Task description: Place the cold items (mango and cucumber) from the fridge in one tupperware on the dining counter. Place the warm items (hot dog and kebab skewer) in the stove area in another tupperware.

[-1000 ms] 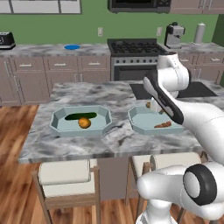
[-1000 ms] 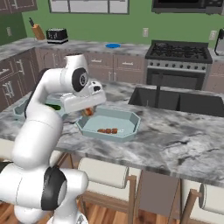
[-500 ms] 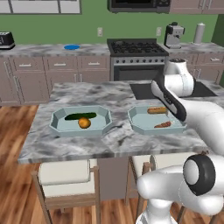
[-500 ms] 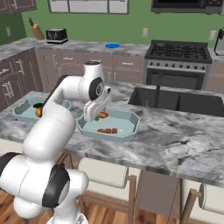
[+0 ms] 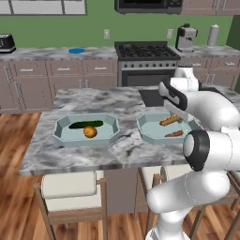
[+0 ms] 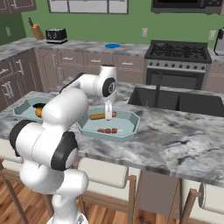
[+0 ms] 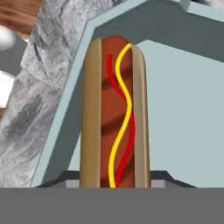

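Two pale blue-grey tupperwares sit well apart on the marbled table, each an eight-sided tray with sloping rims. My jaws hang inside the right tupperware, pinched partway closed on the hot dog, which I hold just over the tray's smooth floor near its far rim. Its tan bun is matte and rounded, the sausage glossy red-brown with wavy red and yellow lines along it. The kebab skewer, thin and knobbly, lies flat in the same tray nearer the stools, apart from the hot dog. The left tupperware holds the slender dark green cucumber with the round orange mango touching its near side. Bare veined stone runs between the trays and along the table's front edge; the black sink opens just behind my tray.
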Motion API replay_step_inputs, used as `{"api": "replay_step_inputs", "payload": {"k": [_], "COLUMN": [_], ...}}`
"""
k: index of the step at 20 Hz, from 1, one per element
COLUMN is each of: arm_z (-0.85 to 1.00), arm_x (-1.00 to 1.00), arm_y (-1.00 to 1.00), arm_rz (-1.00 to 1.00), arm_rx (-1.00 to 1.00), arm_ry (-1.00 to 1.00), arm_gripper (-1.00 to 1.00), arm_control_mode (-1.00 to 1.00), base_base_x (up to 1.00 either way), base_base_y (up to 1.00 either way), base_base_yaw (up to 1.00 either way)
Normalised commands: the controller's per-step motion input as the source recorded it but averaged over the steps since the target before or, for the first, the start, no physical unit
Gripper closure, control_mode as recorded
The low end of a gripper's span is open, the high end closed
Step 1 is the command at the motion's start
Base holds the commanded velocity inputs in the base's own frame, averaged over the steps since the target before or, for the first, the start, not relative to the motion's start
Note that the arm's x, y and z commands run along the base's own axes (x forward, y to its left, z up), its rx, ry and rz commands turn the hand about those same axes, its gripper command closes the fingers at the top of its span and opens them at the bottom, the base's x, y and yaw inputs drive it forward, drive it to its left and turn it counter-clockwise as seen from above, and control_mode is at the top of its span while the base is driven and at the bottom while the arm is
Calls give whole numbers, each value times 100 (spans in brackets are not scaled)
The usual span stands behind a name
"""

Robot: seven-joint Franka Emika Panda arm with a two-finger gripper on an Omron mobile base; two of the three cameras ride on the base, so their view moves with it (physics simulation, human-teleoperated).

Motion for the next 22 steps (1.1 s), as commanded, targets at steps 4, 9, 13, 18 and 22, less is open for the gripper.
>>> {"api": "replay_step_inputs", "payload": {"k": [4, 9, 13, 18, 22], "arm_z": [-30, -31, -27, -27, -29], "arm_x": [28, 9, 11, 12, 14], "arm_y": [1, 9, 13, 12, 10], "arm_rz": [13, 0, -2, -3, -2], "arm_rx": [0, 0, 0, 0, 0], "arm_ry": [0, 0, 0, 0, 0], "arm_gripper": [100, 100, 100, 100, 100], "arm_control_mode": [-100, -100, -100, -100, -100], "base_base_x": [0, 0, 0, 0, 0], "base_base_y": [0, 0, 0, 0, 0], "base_base_yaw": [0, 0, 0, 0, 0]}}
